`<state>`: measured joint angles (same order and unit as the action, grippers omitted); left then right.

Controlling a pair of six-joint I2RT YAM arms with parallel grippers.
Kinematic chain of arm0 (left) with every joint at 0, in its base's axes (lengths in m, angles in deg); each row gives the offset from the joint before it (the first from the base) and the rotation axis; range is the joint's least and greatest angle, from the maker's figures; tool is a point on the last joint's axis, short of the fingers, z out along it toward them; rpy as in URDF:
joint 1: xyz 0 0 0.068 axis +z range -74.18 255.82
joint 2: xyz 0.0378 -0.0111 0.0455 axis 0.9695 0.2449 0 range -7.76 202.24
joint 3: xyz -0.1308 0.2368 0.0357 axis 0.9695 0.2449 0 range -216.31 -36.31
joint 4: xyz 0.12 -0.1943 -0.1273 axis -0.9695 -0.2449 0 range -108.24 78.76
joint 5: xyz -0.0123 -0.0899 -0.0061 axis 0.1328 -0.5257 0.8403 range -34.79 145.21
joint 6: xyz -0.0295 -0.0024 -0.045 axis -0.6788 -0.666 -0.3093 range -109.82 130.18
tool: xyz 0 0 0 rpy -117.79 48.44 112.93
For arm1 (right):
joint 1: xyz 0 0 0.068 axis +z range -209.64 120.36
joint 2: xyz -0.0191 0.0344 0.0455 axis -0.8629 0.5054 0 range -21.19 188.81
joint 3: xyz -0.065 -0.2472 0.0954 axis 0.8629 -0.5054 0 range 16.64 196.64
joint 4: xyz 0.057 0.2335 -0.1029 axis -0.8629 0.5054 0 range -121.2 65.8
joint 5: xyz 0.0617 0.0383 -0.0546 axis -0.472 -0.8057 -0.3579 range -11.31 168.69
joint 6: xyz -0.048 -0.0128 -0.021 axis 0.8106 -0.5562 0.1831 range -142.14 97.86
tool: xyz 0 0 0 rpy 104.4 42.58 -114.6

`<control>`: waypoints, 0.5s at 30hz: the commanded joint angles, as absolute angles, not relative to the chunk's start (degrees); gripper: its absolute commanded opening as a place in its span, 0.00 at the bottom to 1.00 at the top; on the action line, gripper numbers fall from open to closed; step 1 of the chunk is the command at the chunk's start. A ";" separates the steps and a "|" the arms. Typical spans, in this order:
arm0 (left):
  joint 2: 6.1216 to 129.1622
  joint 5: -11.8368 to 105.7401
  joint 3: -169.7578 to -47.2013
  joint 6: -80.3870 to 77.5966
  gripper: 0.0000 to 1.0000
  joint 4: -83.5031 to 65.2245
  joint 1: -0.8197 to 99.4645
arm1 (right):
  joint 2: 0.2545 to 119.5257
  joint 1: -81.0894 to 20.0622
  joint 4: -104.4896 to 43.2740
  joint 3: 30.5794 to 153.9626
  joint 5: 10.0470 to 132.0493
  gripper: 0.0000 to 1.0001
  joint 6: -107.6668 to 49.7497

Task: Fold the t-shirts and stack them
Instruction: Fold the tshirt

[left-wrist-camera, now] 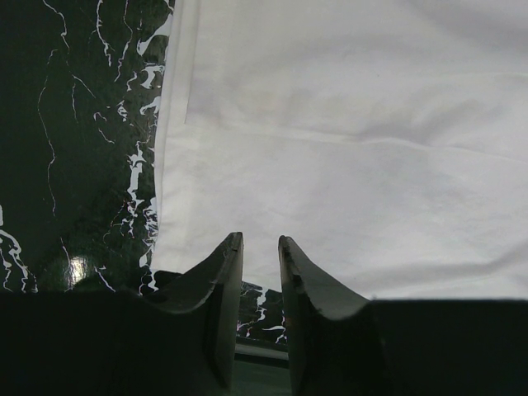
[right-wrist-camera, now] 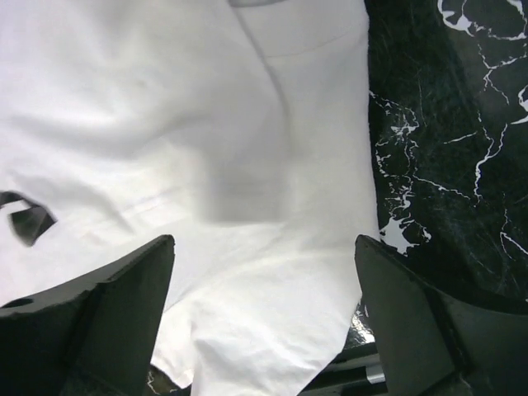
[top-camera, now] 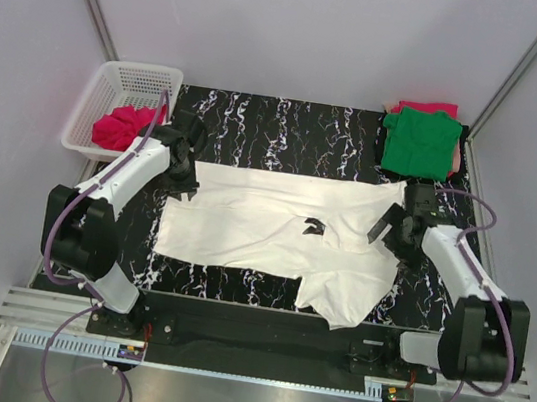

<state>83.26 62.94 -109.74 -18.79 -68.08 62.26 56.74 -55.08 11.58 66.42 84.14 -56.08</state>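
White shirt (top-camera: 274,232) lies flat on the table (top-camera: 260,119); left pincer (left-wrist-camera: 260,241) barely apart, right pincer (right-wrist-camera: 264,241) wide: both should pinch matching edges evenly.

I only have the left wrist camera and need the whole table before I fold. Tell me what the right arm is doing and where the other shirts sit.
Observer: The right gripper is wide open above the right side of the white t-shirt, gripping nothing.
Operator: Now the other shirts.
Observer: A folded green t-shirt lies at the far right corner of the table, on top of a red cloth of which only the edges show.
Operator: Check the far left too.
Observer: A white basket stands there, with a crumpled pinkish-red t-shirt inside.
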 commanded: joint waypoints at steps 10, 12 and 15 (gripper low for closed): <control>81.97 62.86 -109.70 -18.47 0.28 -66.70 61.85 | 58.61 -55.51 9.05 65.59 83.87 0.93 -59.23; 81.80 63.03 -109.26 -18.29 0.28 -66.79 61.85 | 59.92 -55.42 9.49 65.68 84.14 0.91 -59.67; 81.45 63.30 -108.65 -18.03 0.27 -66.79 61.76 | 61.59 -55.51 10.10 66.38 85.54 0.91 -60.11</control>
